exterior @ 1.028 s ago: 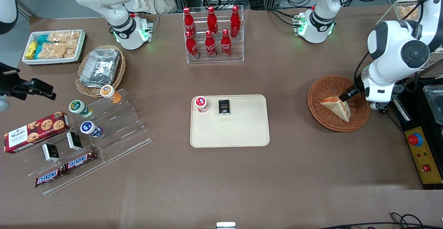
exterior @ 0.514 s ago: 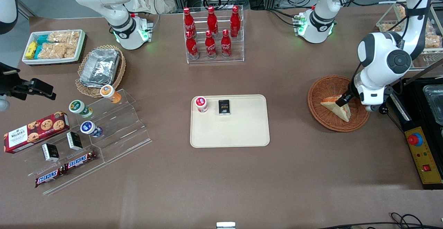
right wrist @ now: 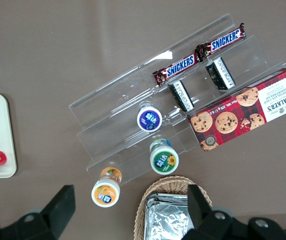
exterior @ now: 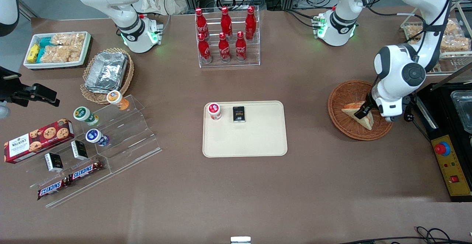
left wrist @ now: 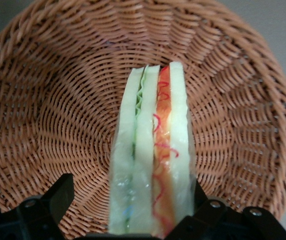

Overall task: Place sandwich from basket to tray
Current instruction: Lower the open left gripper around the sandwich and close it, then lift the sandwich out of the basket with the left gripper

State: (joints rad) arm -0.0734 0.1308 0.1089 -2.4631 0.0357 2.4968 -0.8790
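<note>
Wicker basket [exterior: 359, 110] has the sandwich [left wrist: 151, 160] standing on edge inside it, long axis running straight out from the gripper [left wrist: 128, 220]. Jaws are spread wide, one on each bread face, not pinching yet by the look of it. Tray [exterior: 245, 140] sits well apart on the worktop.

The basket [left wrist: 43, 110] is rough reddish-brown woven wicker holding a sandwich [left wrist: 152, 165] of smooth white bread, seemingly in clear glossy film, straddled by the matt black gripper [left wrist: 128, 220], while the mid-bench tray [exterior: 258, 140] looks smooth cream plastic.
</note>
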